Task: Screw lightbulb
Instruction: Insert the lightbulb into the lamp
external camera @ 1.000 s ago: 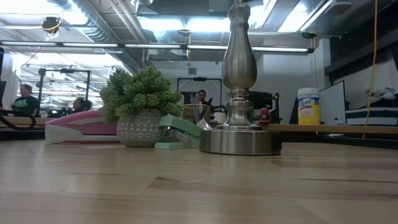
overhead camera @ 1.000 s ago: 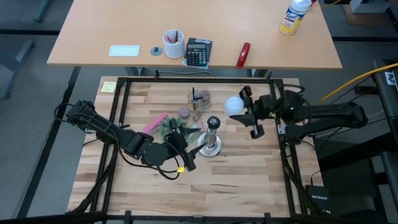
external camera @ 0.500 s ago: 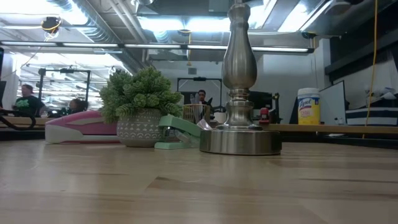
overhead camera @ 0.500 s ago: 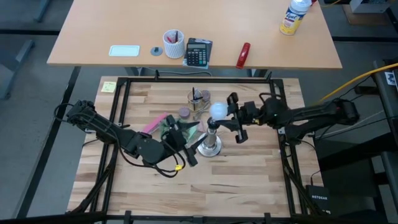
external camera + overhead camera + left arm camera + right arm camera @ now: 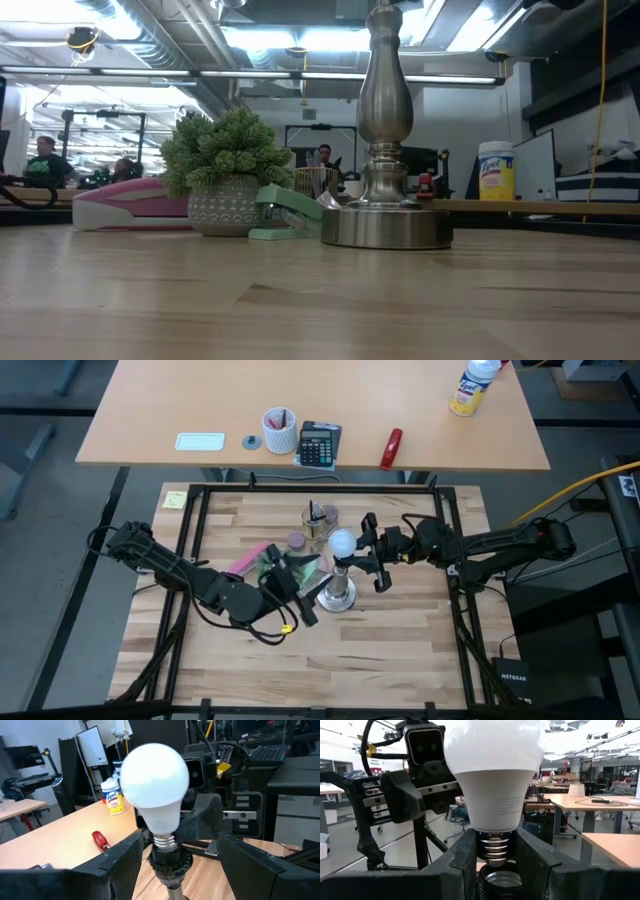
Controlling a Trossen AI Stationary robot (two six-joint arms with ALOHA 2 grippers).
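Potted plant [image 5: 226, 180], pink stapler [image 5: 130, 204] on worktable; calculator [image 5: 319, 444], wipes canister [image 5: 474, 385] on desk behind.

The right arm reached in from three o'clock toward the table's centre, and its dark two-finger right gripper [image 5: 366, 550] was clamped on the silvery screw base of the frosted white globe lightbulb [image 5: 344, 542]. The left arm stretched low from nine o'clock, its dark two-finger left gripper [image 5: 304, 588] spread wide just at seven o'clock of the bulb.

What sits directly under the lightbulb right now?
The stand's black socket sits under the lightbulb, whose threaded base is not fully in. The right gripper holds it; the socket's silvery inside is visible.
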